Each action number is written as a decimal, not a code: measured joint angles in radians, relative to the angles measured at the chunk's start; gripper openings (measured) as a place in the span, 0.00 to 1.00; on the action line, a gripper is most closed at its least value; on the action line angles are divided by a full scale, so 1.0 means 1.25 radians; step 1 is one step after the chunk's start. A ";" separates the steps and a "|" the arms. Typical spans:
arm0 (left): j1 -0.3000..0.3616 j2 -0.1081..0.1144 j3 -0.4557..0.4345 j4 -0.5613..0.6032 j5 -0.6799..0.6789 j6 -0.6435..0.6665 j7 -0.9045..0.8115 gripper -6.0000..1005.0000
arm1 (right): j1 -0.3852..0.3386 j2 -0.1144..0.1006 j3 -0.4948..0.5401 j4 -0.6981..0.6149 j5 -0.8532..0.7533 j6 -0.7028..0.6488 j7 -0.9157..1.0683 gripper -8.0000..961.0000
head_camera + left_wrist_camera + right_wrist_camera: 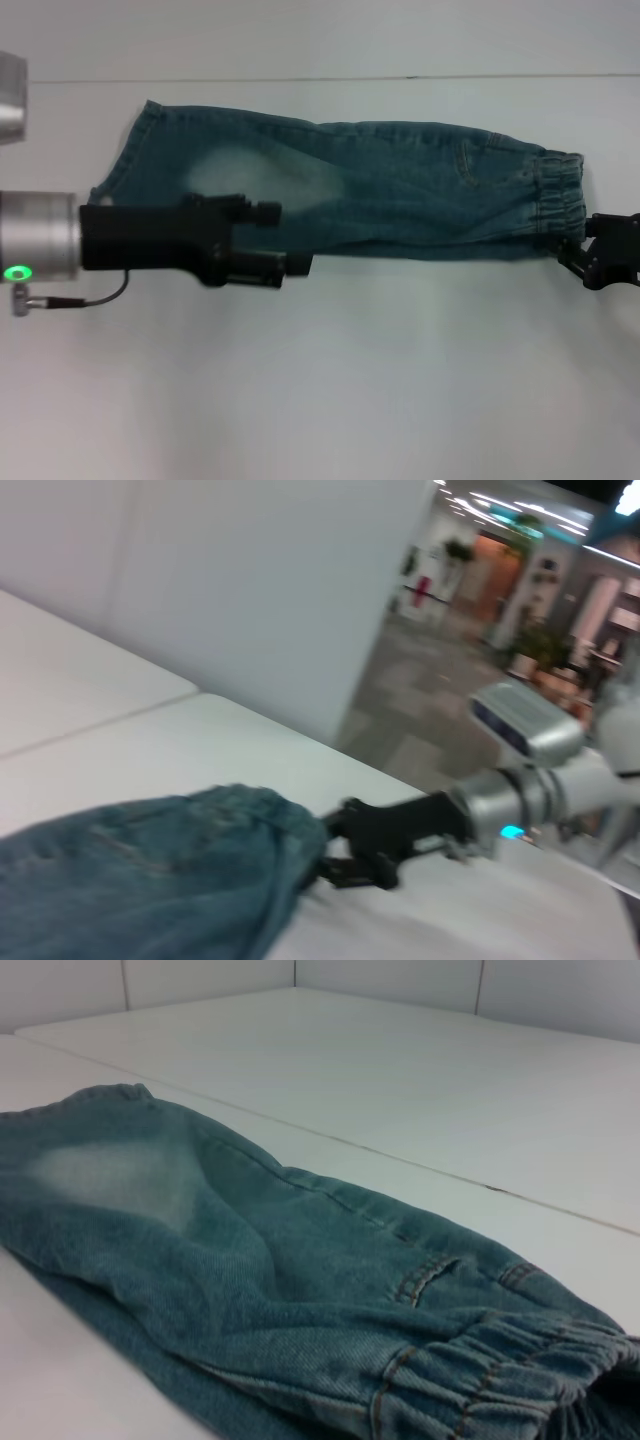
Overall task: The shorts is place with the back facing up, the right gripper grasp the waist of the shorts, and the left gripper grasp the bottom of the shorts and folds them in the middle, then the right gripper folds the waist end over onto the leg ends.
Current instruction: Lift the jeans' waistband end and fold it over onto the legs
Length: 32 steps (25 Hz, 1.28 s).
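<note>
The blue-green denim shorts (400, 200) lie folded lengthwise across the table, with a faded patch toward the left. The leg ends are on the left and the gathered waist end (560, 195) is on the right. My left gripper (292, 238) hovers open over the near edge of the leg half, holding nothing. My right gripper (566, 252) sits at the near corner of the waist, closing on the elastic band. In the left wrist view that black claw (338, 848) meets the raised edge of the shorts (150, 880). The right wrist view shows the shorts (250, 1260) and waistband (500, 1370) close up, without fingers.
The white table (350, 380) stretches in front of the shorts, and a seam (300, 78) runs across it behind them. A silver arm part (12, 95) shows at the far left edge. Beyond the table, the left wrist view shows an open hall.
</note>
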 joint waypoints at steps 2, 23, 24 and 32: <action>0.003 -0.016 0.005 -0.008 -0.015 -0.068 0.011 0.82 | -0.001 0.000 -0.001 -0.012 -0.001 -0.004 0.006 0.34; -0.184 -0.025 0.042 -0.617 -0.418 -0.634 0.532 0.56 | -0.043 0.016 -0.143 -0.366 0.020 -0.169 0.234 0.19; -0.191 -0.025 0.041 -0.631 -0.423 -0.636 0.545 0.52 | -0.043 0.016 -0.160 -0.386 0.026 -0.169 0.245 0.19; -0.204 -0.025 0.029 -0.699 -0.435 -0.597 0.571 0.17 | -0.007 0.012 -0.258 -0.475 0.039 -0.165 0.298 0.18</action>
